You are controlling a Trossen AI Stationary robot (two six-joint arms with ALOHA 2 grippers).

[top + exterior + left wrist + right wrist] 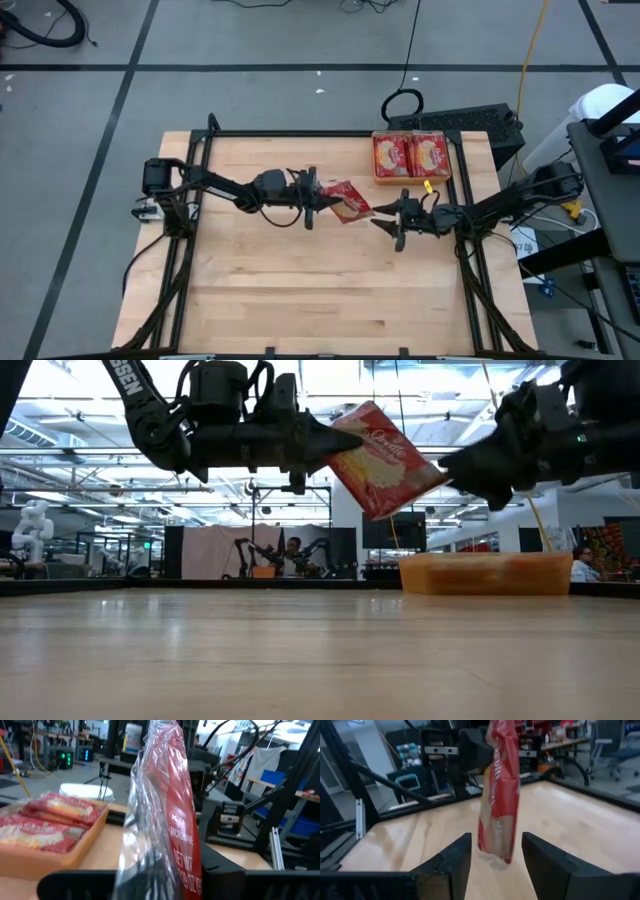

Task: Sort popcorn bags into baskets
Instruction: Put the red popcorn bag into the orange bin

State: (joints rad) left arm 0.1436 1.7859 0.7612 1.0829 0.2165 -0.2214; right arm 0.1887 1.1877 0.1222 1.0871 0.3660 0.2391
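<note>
One red popcorn bag [348, 200] is up in the air over the table's middle, also seen in the low view [380, 458]. My left gripper [318, 197] is shut on its left end. My right gripper [496, 855] is open. Its two fingers stand on either side of the bag's free end [495, 847], and I see no touch. Two more popcorn bags [390, 153] [430, 153] lie flat, side by side, in the orange tray [412, 181] at the table's far right. My left gripper pinches the bag's left end [345, 442] between its two fingers, coming level from the table's left. The bag is lifted clear of the table. It sticks out toward the right arm, tilted, with its free end [425, 478] lower. Its clear wrapper [142, 805] is crinkled near the fingers.
The orange tray [485, 573] sits just beyond the right arm, near the far edge. Black frame rails [190, 250] run along the table's left and right sides. Bare wood [320, 290] fills the near half. People sit in the room behind the table.
</note>
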